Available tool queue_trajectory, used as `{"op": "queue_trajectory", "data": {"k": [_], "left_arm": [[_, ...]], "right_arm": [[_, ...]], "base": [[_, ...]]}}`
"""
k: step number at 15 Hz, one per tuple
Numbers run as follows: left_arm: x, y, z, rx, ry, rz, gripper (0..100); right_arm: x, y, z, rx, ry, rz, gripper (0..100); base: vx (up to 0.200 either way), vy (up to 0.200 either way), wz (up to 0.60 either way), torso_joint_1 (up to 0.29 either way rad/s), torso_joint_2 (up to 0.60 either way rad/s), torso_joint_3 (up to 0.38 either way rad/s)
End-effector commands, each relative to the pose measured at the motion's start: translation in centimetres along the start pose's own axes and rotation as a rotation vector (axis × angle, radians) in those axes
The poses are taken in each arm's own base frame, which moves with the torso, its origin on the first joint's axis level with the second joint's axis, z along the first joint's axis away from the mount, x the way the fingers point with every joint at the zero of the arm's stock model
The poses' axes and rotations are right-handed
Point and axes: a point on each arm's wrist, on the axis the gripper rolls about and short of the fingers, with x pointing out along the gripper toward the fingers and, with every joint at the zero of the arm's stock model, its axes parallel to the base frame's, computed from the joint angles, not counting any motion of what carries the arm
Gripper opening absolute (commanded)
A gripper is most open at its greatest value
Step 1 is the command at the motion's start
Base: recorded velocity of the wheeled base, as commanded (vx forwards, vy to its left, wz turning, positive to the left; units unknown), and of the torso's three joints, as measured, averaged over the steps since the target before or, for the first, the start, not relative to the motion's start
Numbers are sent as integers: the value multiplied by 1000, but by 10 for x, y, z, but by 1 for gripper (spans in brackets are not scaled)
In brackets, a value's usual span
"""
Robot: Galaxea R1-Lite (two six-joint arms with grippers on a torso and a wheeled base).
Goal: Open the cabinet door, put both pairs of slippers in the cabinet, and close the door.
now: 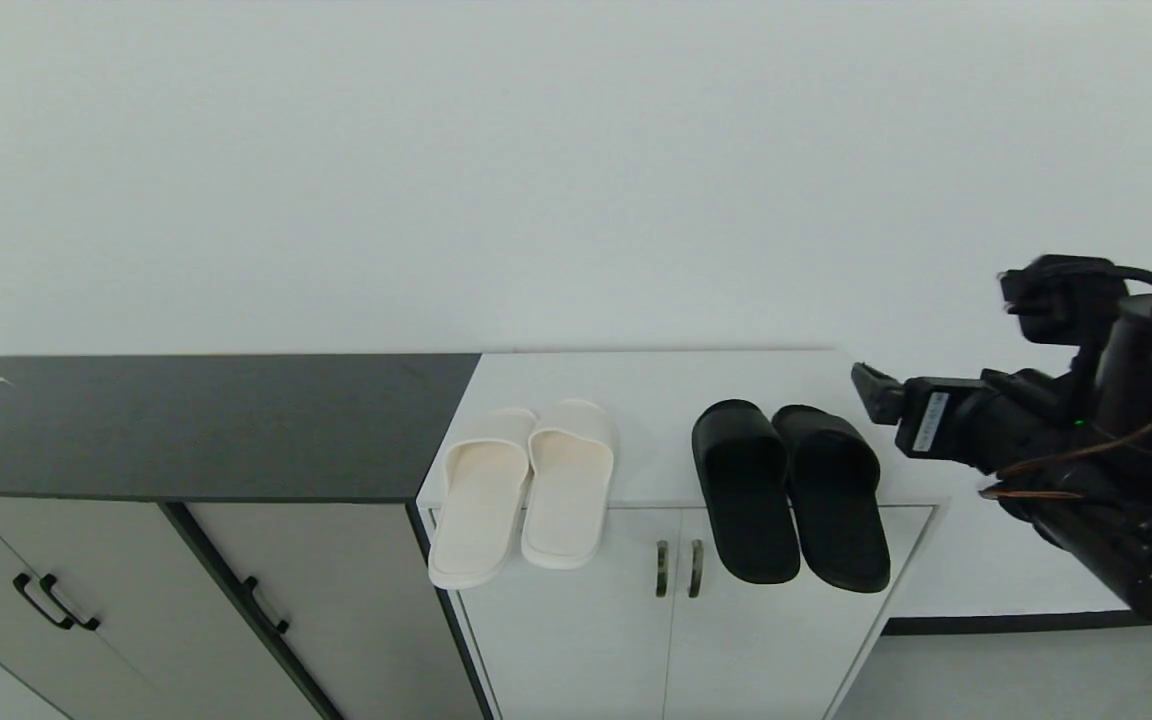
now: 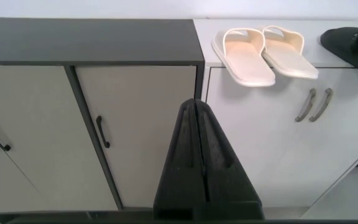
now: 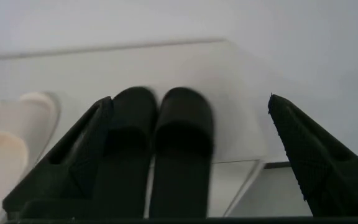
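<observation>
Pale wall (image 1: 576, 150) backs a white two-door cabinet (image 1: 576, 640) whose doors are shut. On its top, heels overhanging the front edge, lie the cream moulded slippers (image 1: 526, 490) and, beside them, the black rubber slide slippers (image 1: 791, 490). The right gripper (image 1: 871, 392) hangs just off the cabinet's end nearest the black pair, probably lining up on them. From the left wrist, the left gripper (image 2: 196, 112) shows its claw pressed together, held back from the cabinet's front, short of the curved grey handles (image 2: 314, 104). From the right wrist, the claw is spread wide, framing the black pair.
</observation>
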Motion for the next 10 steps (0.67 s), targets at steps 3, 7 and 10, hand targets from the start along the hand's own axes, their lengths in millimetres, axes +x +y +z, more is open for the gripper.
{"op": "queue_trajectory", "data": {"k": [3, 7, 10], "left_arm": [[0, 0, 0, 1, -1, 0, 0], [0, 0, 0, -1, -1, -1, 0], [0, 0, 0, -1, -1, -1, 0]], "right_arm": [[6, 23, -43, -57, 126, 46, 100], [-5, 37, -75, -50, 220, 107, 100], [2, 45, -90, -50, 269, 129, 100]], "base": [[0, 0, 0, 0, 0, 0], [0, 0, 0, 0, 0, 0], [0, 0, 0, 0, 0, 0]]}}
